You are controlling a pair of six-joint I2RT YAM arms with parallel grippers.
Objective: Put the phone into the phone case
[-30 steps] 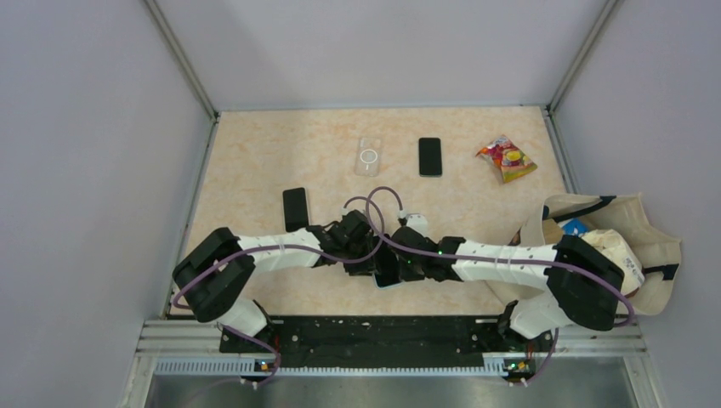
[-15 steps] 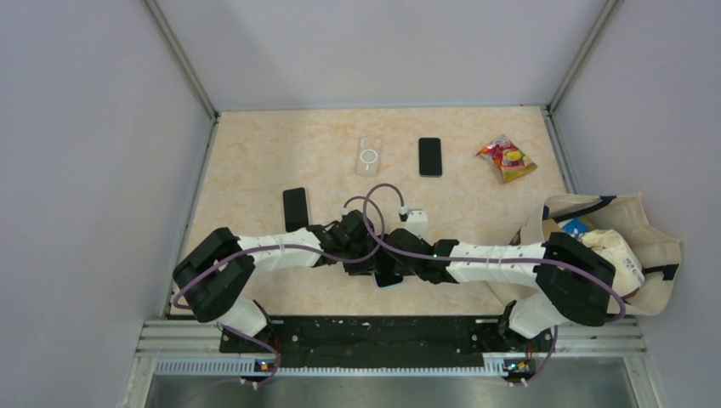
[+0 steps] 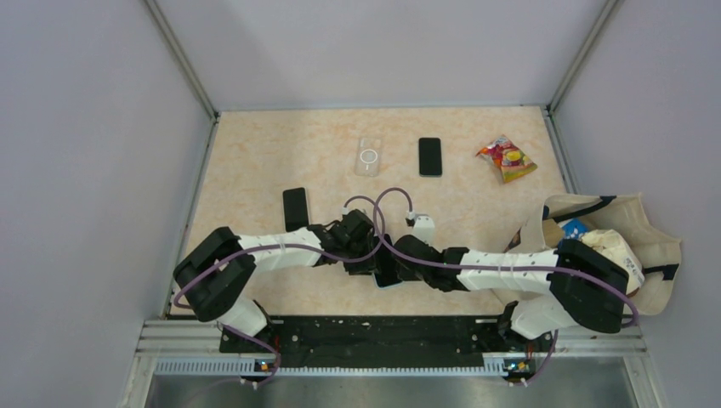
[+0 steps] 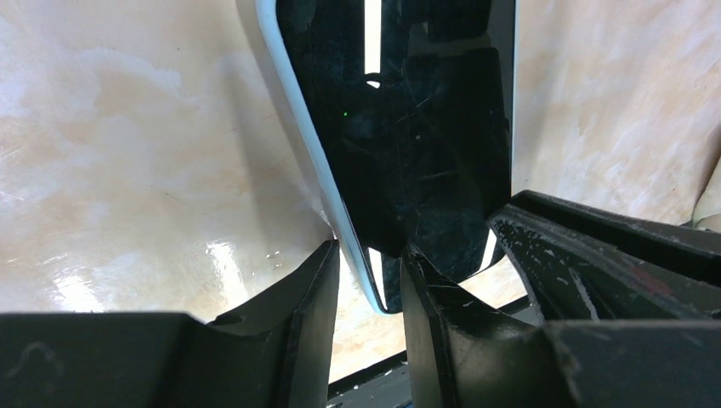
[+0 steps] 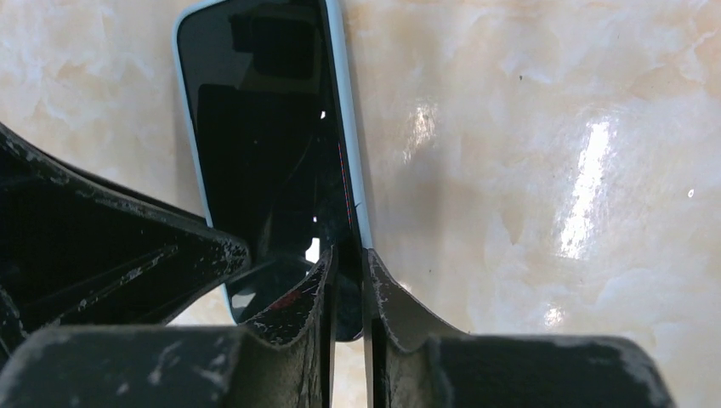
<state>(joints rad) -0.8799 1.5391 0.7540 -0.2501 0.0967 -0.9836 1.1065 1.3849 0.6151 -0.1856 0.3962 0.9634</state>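
Top external view: the phone [image 3: 387, 272] sits in its light-blue phone case [image 3: 388, 285] at the near middle of the tabletop [image 3: 255, 161], with both your arms meeting right over it.
Long axis: looks roughly near-to-far, though the arms hide most of it.
Left hand [image 4: 370, 252]: part open astride a corner of the cased phone, with the blue rim between its fingers.
Right hand [image 5: 349, 255]: fingers are almost together astride the case's long rim. Can't tell if they pinch or just straddle it.
Nearer arm: neither really, both are on it from opposite sides.
Next: I'd guess you press that rim home.
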